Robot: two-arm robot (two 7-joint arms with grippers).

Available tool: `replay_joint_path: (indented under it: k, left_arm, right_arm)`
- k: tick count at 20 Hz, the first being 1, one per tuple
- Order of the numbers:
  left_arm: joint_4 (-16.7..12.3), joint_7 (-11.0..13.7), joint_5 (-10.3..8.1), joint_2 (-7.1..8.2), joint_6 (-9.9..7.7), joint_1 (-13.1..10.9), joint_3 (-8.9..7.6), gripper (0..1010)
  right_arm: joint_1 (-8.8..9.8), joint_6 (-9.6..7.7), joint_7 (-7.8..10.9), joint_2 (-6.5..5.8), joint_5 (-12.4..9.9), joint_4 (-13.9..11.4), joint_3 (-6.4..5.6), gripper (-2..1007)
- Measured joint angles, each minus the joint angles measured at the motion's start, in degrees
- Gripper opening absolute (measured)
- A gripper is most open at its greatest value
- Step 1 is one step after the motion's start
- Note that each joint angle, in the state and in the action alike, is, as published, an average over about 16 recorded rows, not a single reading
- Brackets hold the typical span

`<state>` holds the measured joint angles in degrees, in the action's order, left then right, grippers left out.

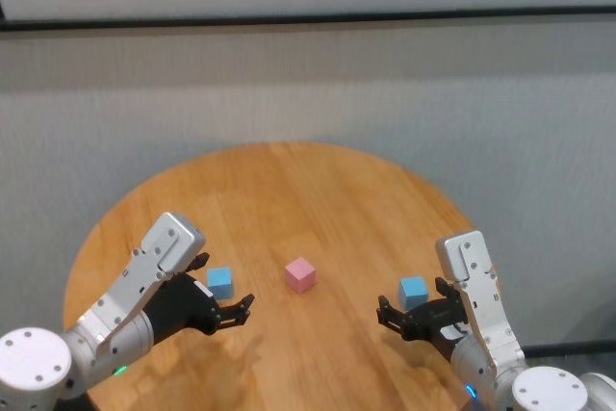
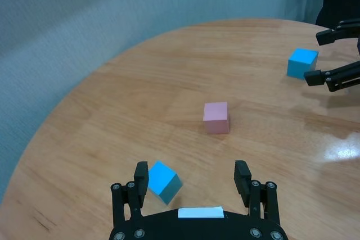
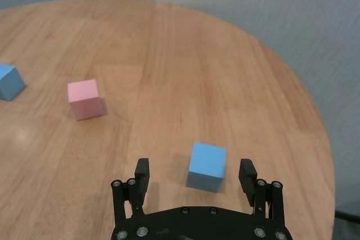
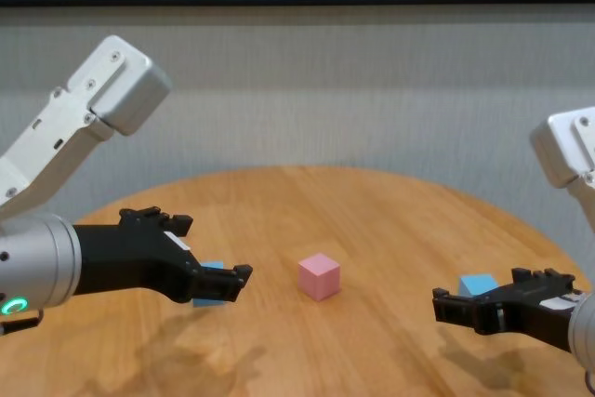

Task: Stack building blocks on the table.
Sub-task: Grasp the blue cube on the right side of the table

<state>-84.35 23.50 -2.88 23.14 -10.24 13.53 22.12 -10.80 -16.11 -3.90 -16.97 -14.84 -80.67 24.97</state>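
Wood-grain table (image 1: 289, 180) from the head: pink block (image 1: 300, 274) mid-table, 2 blue blocks, left one (image 1: 219, 282) by released left gripper (image 1: 223, 307), right one (image 1: 413, 291) by released right gripper (image 1: 409, 318). Wrist views: each blue block near parted fingers, untouched. Chest: same layout, nothing stacked.

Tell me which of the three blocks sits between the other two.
The pink block. It is the only pink one and lies mid-table, with one blue block toward the robot's left and the other blue block toward its right.
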Motion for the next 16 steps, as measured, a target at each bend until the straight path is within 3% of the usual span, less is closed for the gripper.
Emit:
replay_joint_path:
  k: [16]
  left_arm:
    - [0.04,0.00,0.00,-0.01,0.01,0.03,0.01,1000]
  right_arm:
    - [-0.09,0.64,-0.08,2.26,2.45,2.75,-1.07,1005]
